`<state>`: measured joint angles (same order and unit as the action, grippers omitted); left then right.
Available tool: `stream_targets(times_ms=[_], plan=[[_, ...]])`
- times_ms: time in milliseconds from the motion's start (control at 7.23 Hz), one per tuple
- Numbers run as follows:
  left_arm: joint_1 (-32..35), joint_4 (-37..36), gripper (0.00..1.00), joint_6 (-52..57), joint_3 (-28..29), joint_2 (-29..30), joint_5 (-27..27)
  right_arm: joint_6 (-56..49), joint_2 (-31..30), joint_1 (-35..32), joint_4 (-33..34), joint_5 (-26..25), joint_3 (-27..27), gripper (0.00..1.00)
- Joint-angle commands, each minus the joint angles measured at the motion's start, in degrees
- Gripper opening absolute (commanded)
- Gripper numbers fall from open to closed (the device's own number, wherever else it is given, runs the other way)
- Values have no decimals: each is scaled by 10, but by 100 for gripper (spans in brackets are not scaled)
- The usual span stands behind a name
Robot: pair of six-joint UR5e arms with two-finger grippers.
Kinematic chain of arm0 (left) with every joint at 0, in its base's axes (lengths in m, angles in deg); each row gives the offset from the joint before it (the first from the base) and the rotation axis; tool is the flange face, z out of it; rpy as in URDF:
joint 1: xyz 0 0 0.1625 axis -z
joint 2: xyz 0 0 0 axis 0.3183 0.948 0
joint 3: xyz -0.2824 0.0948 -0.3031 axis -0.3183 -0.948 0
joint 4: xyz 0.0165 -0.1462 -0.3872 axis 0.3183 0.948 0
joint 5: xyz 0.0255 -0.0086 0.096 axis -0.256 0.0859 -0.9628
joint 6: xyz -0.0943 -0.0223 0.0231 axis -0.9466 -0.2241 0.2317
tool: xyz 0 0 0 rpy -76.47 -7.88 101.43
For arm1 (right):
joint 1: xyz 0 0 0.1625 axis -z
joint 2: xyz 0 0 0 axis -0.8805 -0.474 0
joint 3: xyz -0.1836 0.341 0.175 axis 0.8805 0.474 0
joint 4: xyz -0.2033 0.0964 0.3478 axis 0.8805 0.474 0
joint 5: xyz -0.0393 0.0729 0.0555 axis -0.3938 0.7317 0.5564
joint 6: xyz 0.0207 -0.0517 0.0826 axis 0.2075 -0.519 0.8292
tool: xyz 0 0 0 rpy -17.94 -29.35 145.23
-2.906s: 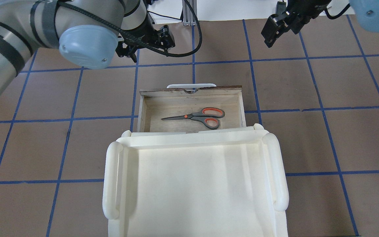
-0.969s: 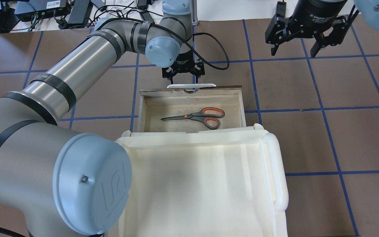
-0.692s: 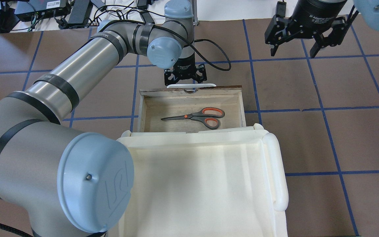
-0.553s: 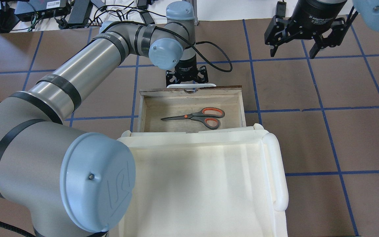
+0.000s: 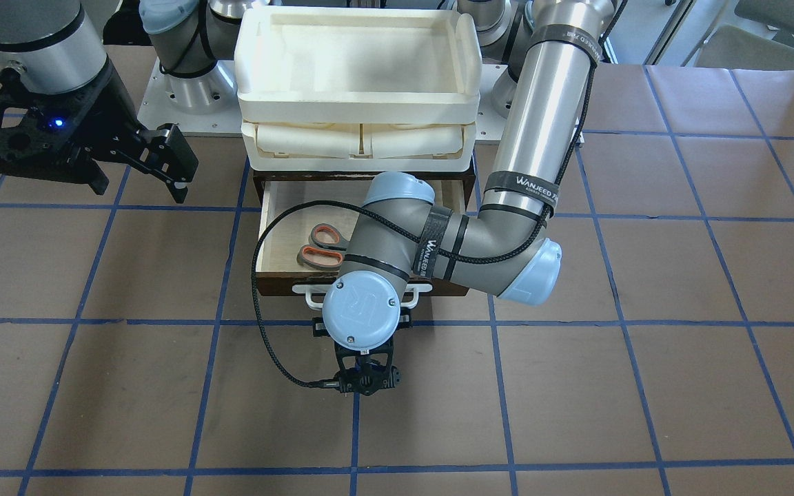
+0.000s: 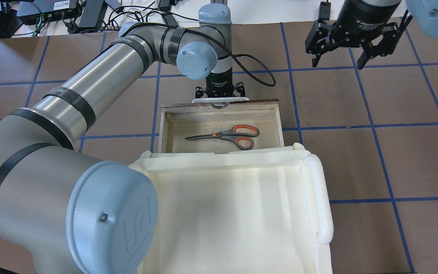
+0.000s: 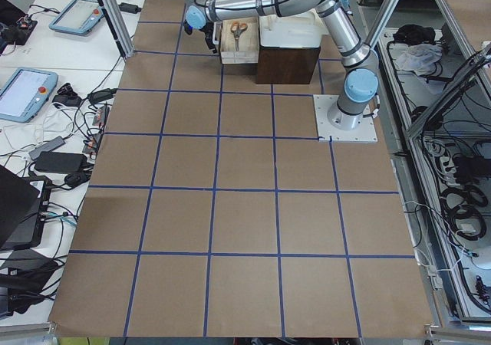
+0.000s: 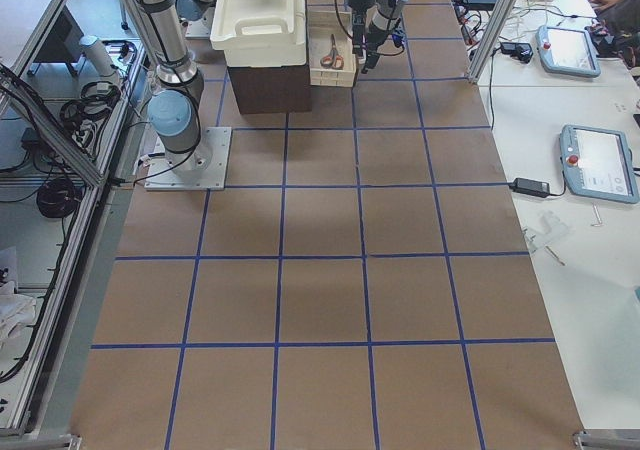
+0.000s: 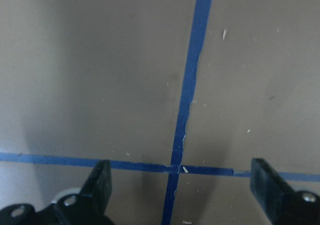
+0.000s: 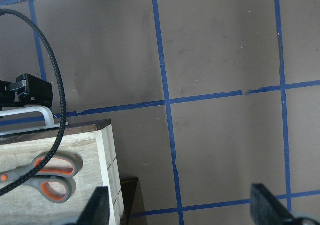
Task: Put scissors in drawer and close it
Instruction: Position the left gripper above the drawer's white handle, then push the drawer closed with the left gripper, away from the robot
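The scissors [image 6: 226, 135], with grey and red-orange loops, lie flat inside the open wooden drawer [image 6: 188, 123], blades pointing to the view's left. They also show in the front-facing view [image 5: 321, 248] and the right wrist view [image 10: 45, 175]. My left gripper [image 6: 220, 91] points down just beyond the drawer's white handle [image 6: 242, 99], on the side away from the robot. In the left wrist view it [image 9: 182, 180] is open over bare table with nothing between its fingers [image 9: 100, 180]. My right gripper [image 6: 338, 61] hangs open and empty above the table at the far right.
The cream plastic tray unit [image 6: 318, 198] sits on top of the cabinet and covers the drawer's near end. A black cable [image 6: 257, 76] loops off the left wrist beside the handle. Blue tape lines grid the brown table.
The left arm has swung in from the far left and come down close behind the drawer handle, drifting slightly right over the last second. Scissors and drawer have not moved.
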<state>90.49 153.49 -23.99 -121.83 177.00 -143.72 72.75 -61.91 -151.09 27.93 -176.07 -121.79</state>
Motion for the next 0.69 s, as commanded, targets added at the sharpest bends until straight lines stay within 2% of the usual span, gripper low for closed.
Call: stream_targets(times_ms=[0,277,553], plan=[[1,35,100,1,1,-21,5,0,0,0,0,0,0,100],[8,50,100,0,0,-33,7,0,0,0,0,1,0,100],[21,111,100,0,-3,-57,9,-1,0,0,0,0,0,100]])
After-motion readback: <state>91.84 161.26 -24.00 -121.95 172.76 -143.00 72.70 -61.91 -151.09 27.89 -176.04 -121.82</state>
